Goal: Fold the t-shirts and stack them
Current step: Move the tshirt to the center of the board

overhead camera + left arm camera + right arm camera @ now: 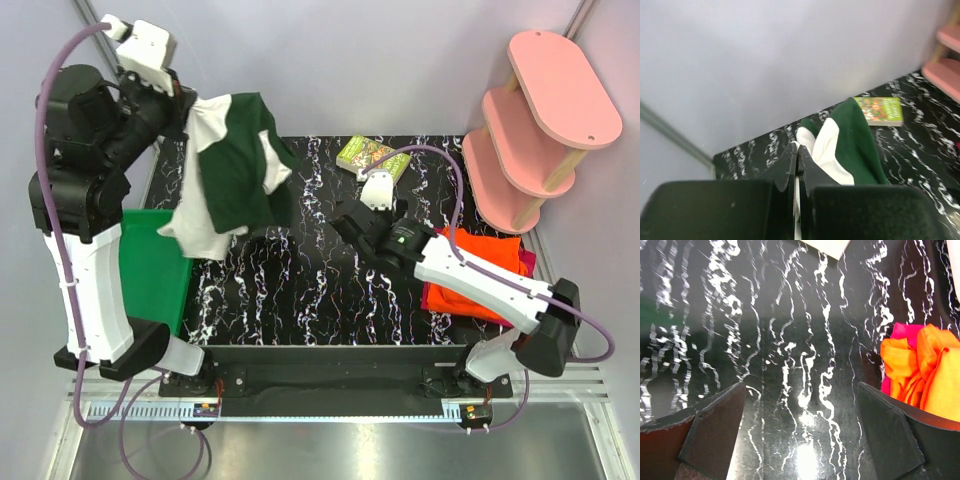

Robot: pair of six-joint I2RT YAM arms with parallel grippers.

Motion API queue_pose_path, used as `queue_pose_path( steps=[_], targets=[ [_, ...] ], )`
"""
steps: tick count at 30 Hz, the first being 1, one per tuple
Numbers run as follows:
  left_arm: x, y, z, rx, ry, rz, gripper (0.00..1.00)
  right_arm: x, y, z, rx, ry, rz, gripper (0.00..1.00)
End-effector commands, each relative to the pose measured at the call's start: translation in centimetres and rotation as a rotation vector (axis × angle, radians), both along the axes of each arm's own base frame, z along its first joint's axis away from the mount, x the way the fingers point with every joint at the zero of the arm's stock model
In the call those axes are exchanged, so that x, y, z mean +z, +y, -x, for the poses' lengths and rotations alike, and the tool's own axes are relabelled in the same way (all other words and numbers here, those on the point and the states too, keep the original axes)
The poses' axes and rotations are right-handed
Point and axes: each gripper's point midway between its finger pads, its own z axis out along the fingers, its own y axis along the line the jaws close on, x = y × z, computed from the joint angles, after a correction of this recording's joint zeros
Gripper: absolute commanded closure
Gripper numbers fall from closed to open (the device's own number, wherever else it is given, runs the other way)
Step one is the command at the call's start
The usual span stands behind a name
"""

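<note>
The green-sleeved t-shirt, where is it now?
In the top view, the t-shirt hangs from the shut left gripper over the table's left side, near the green tray.

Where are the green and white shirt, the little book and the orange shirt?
green and white shirt (238, 175): top view, on its dark green part.
little book (372, 156): top view, middle of its cover.
orange shirt (493, 245): top view, on its bare orange cloth.

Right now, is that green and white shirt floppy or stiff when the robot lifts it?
Probably floppy: the green and white shirt droops in folds from the left gripper. Likely light too, since one pinch holds it.
</note>
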Motion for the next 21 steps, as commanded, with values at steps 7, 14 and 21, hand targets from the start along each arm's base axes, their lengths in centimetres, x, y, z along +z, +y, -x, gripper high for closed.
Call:
queue_pose_path(
  steps=[7, 14, 21],
  targets=[
    [-5.7, -5.3, -1.0, -0.1, 0.13, -0.073, 1.0, 3.0, -1.2, 1.3, -0.001, -0.068, -0.166, 0.0],
    [-10.6, -6.0, -3.9, -0.087, 0.228, -0.122, 1.0, 3.7, 3.9, 3.2, 0.233, -0.018, -0.265, 0.05],
    [-13.1, -7.3, -6.0, -0.09, 0.294, -0.124, 1.0, 3.4, 8.5, 3.8, 0.299, -0.011, -0.221, 0.05]
  ],
)
